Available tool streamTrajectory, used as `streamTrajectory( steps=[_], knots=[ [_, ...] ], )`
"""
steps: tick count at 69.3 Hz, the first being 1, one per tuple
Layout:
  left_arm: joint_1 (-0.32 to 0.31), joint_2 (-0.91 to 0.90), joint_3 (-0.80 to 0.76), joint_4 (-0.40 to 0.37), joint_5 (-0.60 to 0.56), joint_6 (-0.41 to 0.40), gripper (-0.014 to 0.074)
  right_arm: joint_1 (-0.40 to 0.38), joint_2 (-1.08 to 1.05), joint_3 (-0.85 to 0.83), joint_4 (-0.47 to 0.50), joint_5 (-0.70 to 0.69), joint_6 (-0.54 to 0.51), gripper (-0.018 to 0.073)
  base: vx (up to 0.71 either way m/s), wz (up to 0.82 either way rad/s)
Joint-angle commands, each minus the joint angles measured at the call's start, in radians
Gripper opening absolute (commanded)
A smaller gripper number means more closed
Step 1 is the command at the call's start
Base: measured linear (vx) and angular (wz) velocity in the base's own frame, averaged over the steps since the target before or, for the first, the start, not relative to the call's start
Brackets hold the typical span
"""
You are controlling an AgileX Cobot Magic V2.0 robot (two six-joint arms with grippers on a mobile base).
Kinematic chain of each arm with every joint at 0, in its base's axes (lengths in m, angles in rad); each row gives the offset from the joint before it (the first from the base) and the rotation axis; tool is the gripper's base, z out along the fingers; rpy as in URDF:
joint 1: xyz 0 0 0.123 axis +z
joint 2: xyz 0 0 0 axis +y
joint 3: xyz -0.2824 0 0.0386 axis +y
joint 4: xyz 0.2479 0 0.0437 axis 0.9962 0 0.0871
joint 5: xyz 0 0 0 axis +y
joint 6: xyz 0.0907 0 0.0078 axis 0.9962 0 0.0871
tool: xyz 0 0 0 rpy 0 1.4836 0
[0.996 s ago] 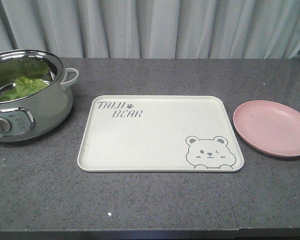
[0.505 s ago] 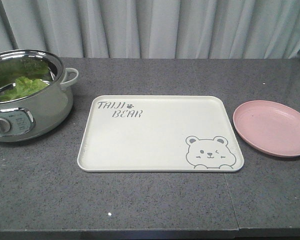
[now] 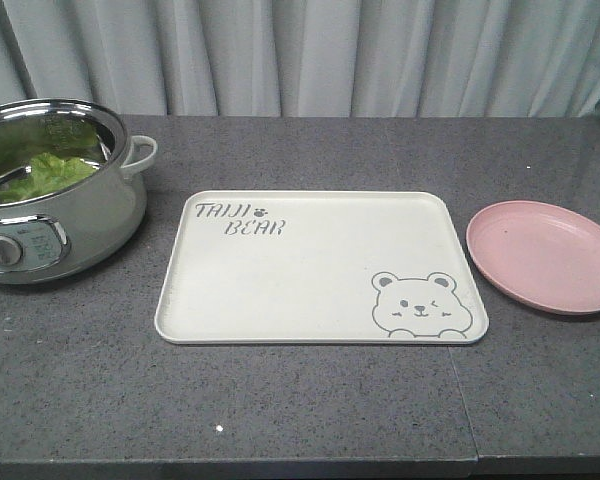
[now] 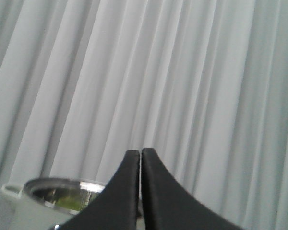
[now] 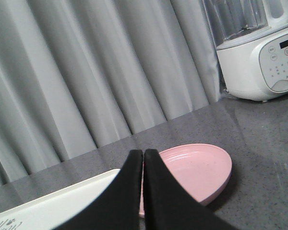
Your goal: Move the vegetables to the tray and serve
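The vegetables (image 3: 42,172), bright green lettuce, lie inside a steel electric pot (image 3: 70,215) at the left of the dark counter. The cream tray (image 3: 320,265) with the bear drawing lies flat in the middle with nothing on it. Neither arm shows in the front view. In the left wrist view my left gripper (image 4: 140,152) is shut and holds nothing, raised toward the curtain, with the pot's rim (image 4: 62,187) and a bit of green low at the left. My right gripper (image 5: 143,153) is shut and holds nothing, pointed toward the pink plate.
A round pink plate (image 3: 543,255) sits right of the tray, also seen under the right gripper (image 5: 192,170). A white blender (image 5: 259,48) stands at the far right of the counter. A grey curtain (image 3: 300,55) hangs behind.
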Motion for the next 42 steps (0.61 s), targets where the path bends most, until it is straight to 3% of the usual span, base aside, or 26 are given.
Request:
streamTrajectory(
  steps=[1, 16, 22, 28, 34, 42],
  knots=[
    [0.003, -0.015, 0.020, -0.009, -0.174, -0.010, -0.0006, 0.002, 0.074, -0.111, -0.009, 0.002, -0.007, -0.0006, 0.00, 0.00],
    [0.003, -0.015, 0.017, -0.009, -0.274, -0.012, -0.0006, 0.002, 0.268, -0.279, -0.007, 0.085, -0.073, -0.0003, 0.00, 0.00],
    [0.003, -0.015, 0.009, -0.008, -0.269, -0.105, -0.0007, 0.003, 0.338, -0.320, -0.007, 0.095, -0.086, 0.0000, 0.00, 0.00],
    [0.003, -0.015, -0.060, -0.006, -0.147, -0.184, -0.0007, 0.003, 0.401, -0.371, -0.006, 0.109, -0.104, 0.0022, 0.00, 0.00],
    [0.003, -0.015, -0.183, -0.006, 0.039, -0.186, -0.0007, 0.003, 0.450, -0.424, -0.004, 0.109, -0.157, 0.0083, 0.00, 0.00],
    [0.003, 0.011, -0.375, 0.000, 0.296, -0.182, -0.0006, 0.003, 0.511, -0.499, 0.003, 0.105, -0.200, 0.0274, 0.00, 0.00]
  ],
)
